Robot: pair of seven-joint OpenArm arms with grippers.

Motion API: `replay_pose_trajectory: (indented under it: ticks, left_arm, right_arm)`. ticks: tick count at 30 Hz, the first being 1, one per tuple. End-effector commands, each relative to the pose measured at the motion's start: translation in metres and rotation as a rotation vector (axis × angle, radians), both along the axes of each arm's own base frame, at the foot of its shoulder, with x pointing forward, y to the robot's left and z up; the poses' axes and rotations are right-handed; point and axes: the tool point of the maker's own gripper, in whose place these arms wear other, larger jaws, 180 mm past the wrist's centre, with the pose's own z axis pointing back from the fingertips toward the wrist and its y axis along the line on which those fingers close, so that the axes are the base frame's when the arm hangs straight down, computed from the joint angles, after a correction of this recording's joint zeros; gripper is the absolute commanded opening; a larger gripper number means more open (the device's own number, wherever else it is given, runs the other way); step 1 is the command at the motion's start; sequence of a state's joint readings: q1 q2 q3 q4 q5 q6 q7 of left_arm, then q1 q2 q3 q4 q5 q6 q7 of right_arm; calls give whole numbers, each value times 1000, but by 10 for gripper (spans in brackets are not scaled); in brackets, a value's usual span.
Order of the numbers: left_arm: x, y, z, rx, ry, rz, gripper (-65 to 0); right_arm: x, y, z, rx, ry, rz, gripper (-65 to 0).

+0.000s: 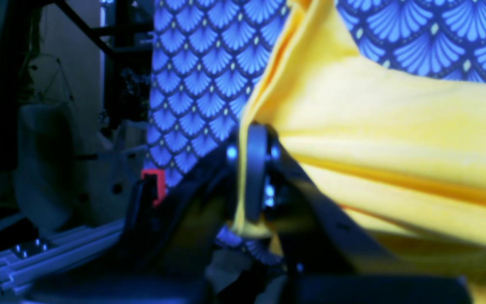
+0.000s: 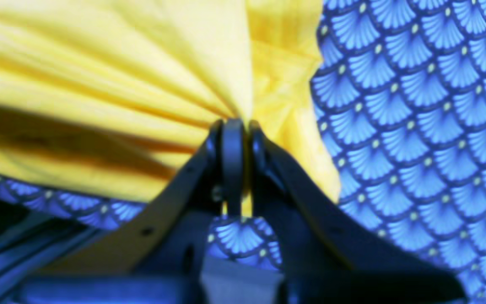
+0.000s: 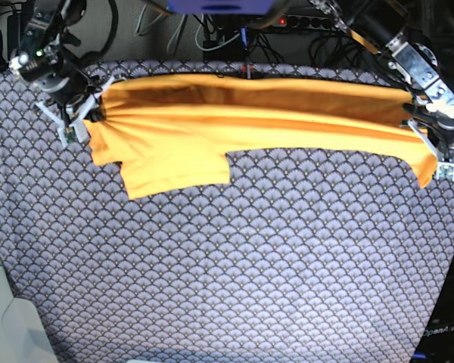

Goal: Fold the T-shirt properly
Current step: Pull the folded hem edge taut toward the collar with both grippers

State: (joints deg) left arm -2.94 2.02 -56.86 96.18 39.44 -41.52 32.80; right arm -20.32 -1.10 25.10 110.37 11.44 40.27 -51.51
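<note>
Shirt (image 3: 212, 125) stretched taut across upper frame, both grippers (image 1: 253, 177) (image 2: 234, 164) pinching bunched ends; risks slipping from thin pinches or dragging cloth (image 3: 227, 265) if pulled unevenly.

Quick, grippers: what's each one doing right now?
Left gripper: shut on the T-shirt, at its edge.
Right gripper: shut on the T-shirt, at the opposite end.

Both wrist views are soft and out of focus, with a strong blue cast; the T-shirt (image 2: 112, 76) glares pale yellow where light strikes its folds, and deep shadow fills its creases. The base view is sharper, evenly lit, slightly bowed at the edges.
</note>
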Motion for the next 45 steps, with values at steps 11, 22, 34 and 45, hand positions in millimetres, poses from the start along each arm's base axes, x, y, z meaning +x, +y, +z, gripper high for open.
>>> replay_pose_trajectory:
  ticks: [11,22,34,45]
  left_arm:
    - [-32,15,-7,14,29,84,-650]
    - [-42,8,-18,-5,56,83,-650]
    - [-27,12,0,19,4,83,-650]
    - [11,17,50,72,-147,87,-650]
  right_arm:
    - [-18,5,2,42,-31,-3,-650]
    - [-26,4,-3,39,-7,-4,-650]
    - [-26,4,-3,39,-5,-4,-650]
    - [-27,3,-4,39,-2,-4,-650]
